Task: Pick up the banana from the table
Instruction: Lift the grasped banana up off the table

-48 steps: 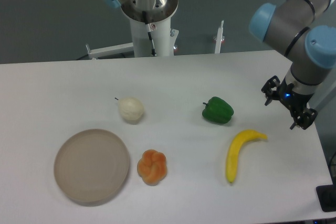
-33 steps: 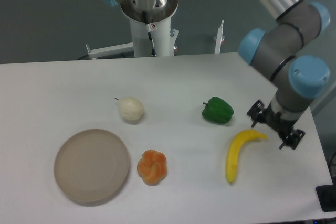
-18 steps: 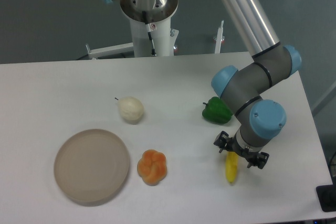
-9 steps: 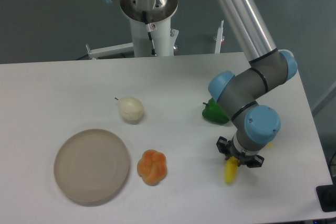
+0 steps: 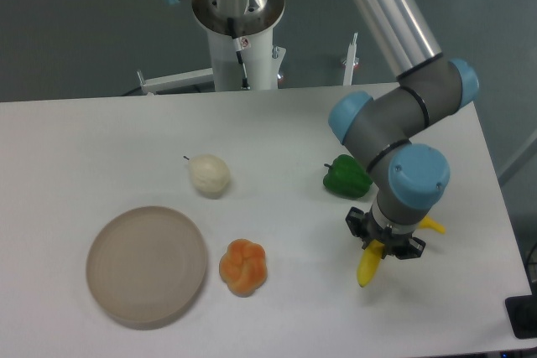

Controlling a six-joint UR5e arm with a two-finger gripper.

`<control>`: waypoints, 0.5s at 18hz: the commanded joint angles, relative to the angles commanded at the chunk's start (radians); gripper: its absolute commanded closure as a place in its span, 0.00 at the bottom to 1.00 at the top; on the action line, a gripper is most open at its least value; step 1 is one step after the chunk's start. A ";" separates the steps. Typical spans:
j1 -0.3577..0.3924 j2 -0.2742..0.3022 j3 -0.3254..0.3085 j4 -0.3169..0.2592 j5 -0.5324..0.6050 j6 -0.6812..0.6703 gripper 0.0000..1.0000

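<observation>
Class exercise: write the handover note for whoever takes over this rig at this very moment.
Gripper: down over the middle of the banana, jaws on either side, closed on it.
Banana: near the right front of the table, both tips showing past the arm; lifted off the table.
Done: approach, descent, grip and first lift.
Left: keep the grip and raise the banana further off the table.

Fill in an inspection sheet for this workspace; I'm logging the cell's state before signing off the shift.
Surface: white table, flat, matte.
Job's things: banana, mostly hidden under the arm's wrist; lower tip and a bit of the other end show.
Clutter: green pepper, whitish pear-like fruit, orange lobed fruit, empty beige plate.
Grippers: gripper over the banana's middle; fingers closed on it.
Cables: a black one at the table's right edge.
Surroundings: robot base column, white frame behind table.
</observation>
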 joint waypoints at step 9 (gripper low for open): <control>0.084 0.054 0.012 -0.066 -0.002 0.414 1.00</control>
